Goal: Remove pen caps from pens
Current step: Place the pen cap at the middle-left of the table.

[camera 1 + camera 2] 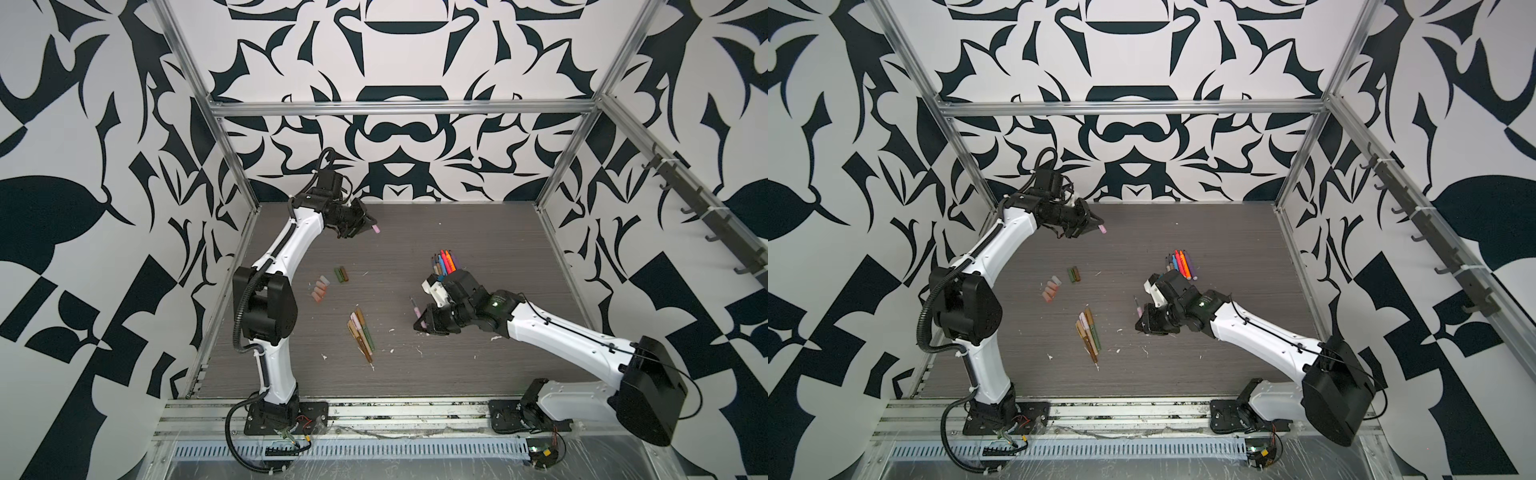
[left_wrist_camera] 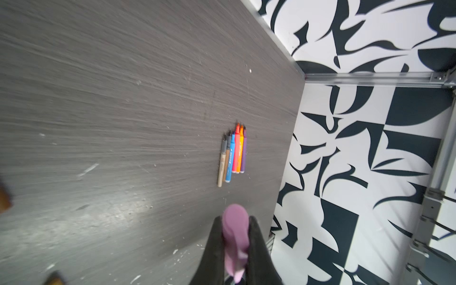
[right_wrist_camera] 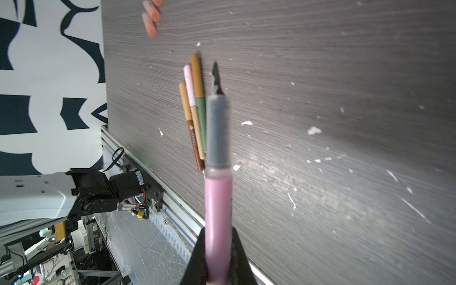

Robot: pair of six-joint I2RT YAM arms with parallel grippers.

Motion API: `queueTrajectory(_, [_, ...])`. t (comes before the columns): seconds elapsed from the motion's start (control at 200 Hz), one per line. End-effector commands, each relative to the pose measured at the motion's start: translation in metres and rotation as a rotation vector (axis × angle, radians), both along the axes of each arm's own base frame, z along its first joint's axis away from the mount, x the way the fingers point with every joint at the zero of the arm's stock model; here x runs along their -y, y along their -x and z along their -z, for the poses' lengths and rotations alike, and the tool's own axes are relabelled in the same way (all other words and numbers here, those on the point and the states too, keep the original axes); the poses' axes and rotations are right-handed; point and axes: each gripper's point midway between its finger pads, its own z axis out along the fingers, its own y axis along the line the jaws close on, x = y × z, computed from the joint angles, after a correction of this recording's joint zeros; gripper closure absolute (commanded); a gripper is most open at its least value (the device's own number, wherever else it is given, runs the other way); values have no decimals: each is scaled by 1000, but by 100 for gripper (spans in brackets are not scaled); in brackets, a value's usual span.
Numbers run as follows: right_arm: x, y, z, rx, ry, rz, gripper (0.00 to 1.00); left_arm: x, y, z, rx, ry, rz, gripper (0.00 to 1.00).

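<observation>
Pen cap point(image 2: 235, 229), the lilac one, is clamped in the left gripper point(image 1: 371, 227), up over the table point(image 1: 478, 232) at far-left. Dropped from there, it'd probably bounce and roll. Loose caps point(image 1: 321, 288) and capped pens point(image 1: 360, 332) lie mid-table. Right gripper point(image 1: 423, 322) squeezes the pink pen point(image 3: 218, 197), and its bare nib could smear. Uncapped pens point(image 1: 445, 262) sit just behind its wrist.

Around me stand walls point(image 1: 62, 124) patterned in black and white, framed by aluminium rails point(image 1: 399, 107). My grey wood-grain tabletop point(image 1: 478, 232) carries white flecks point(image 3: 314, 130), and soft light glares off it.
</observation>
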Motion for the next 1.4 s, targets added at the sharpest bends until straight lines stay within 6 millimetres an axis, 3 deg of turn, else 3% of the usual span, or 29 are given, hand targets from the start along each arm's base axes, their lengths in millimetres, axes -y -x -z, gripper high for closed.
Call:
queueTrajectory(0.0, [4,-5,-14,42,-21,39,100,-13,20,30,-80,-111,32,100])
queueTrajectory(0.275, [10,1,-11,40,-2,26,100,-96,36,101,-249,-347,-14,100])
queueTrajectory(0.495, [13,2,-10,38,6,40,100,-126,47,150,-362,-479,41,100])
queueTrajectory(0.925, [25,7,-10,38,19,79,100,-144,38,187,-424,-585,105,100])
queueTrajectory(1.395, [28,7,-8,38,25,92,100,-137,37,188,-421,-543,95,82])
